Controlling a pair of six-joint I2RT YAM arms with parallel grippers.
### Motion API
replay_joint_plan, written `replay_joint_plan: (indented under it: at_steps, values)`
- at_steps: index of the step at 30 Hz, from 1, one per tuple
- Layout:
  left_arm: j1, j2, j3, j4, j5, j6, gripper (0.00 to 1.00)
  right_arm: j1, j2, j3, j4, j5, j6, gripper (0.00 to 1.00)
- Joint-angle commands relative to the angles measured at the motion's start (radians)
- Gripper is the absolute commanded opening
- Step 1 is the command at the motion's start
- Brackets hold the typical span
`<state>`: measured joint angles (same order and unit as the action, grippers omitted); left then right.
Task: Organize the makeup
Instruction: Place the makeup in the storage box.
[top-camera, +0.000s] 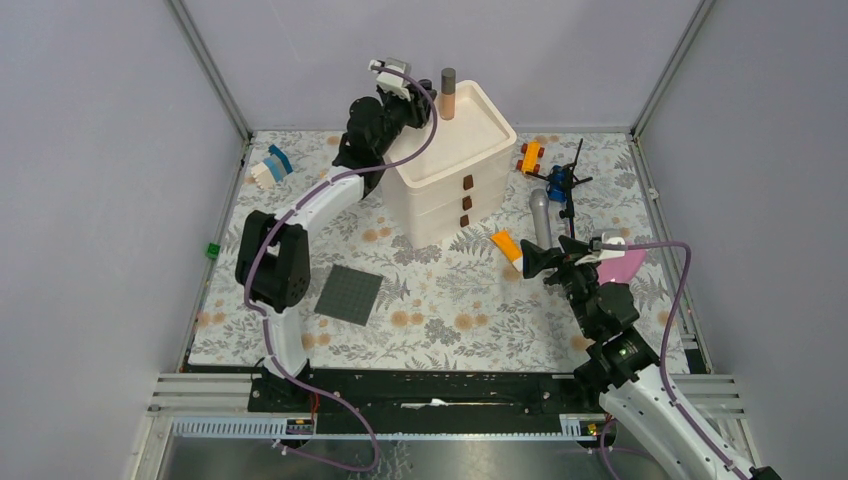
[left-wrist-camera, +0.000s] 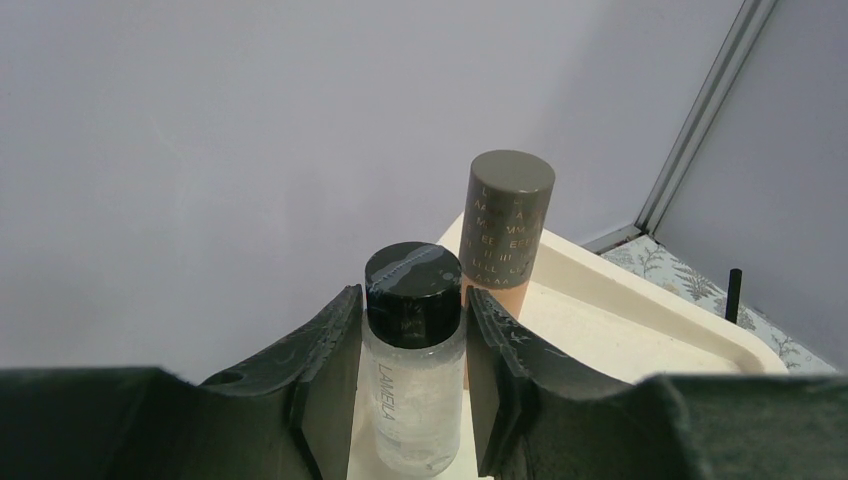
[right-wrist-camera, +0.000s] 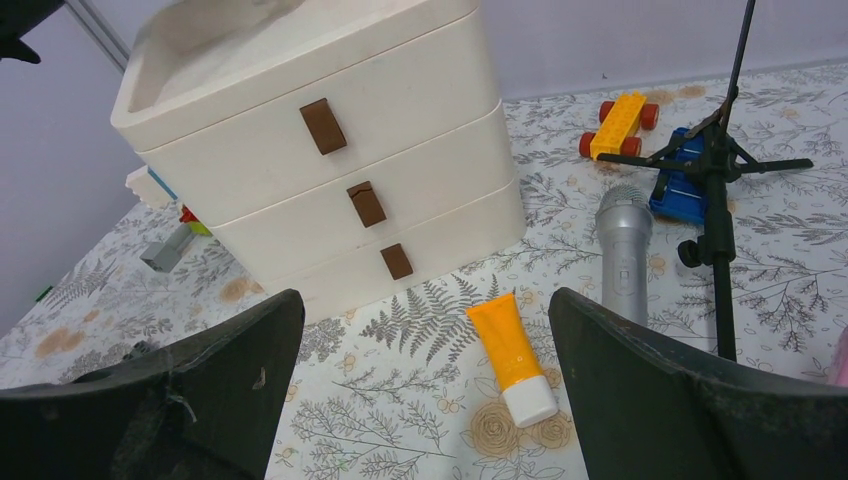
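My left gripper (top-camera: 415, 102) is at the back-left corner of the white drawer unit's top tray (top-camera: 480, 135), shut on a black-capped clear bottle (left-wrist-camera: 415, 390), which stands upright between the fingers. A dark-capped beige tube (top-camera: 448, 92) stands upright in the tray just behind it and also shows in the left wrist view (left-wrist-camera: 508, 230). My right gripper (top-camera: 553, 258) is open and empty, above an orange tube (right-wrist-camera: 510, 355) with a white cap that lies on the mat. A silver-grey microphone (right-wrist-camera: 623, 250) lies to its right. A salmon-pink disc (top-camera: 622, 265) lies by the right gripper.
The white three-drawer unit (right-wrist-camera: 330, 170) stands at mid-back. A black tripod stand (top-camera: 568, 185), an orange toy car (top-camera: 531, 157) and a blue toy (right-wrist-camera: 672, 190) are to its right. Bricks (top-camera: 272, 165) lie at the back left, and a dark baseplate (top-camera: 350, 294) at front left.
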<state>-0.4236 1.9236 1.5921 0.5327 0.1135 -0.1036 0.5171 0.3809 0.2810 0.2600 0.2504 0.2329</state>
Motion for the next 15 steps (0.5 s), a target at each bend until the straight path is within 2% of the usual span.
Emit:
replay_joint_plan:
  at_steps: [1,6,13,15]
  values:
    - [0.000,0.013,0.059,0.070,0.029,-0.007,0.07,0.004,-0.020,0.000,0.029,0.020,-0.006,1.00]
    - [0.000,0.013,0.052,0.063,0.026,0.013,0.10,0.004,-0.034,0.001,0.021,0.017,-0.004,1.00]
    - [0.000,0.009,0.039,0.054,0.011,0.019,0.32,0.004,-0.038,0.001,0.018,0.015,-0.001,1.00]
    - [0.000,0.007,0.039,0.050,0.007,0.018,0.43,0.004,-0.039,0.002,0.018,0.016,0.000,1.00]
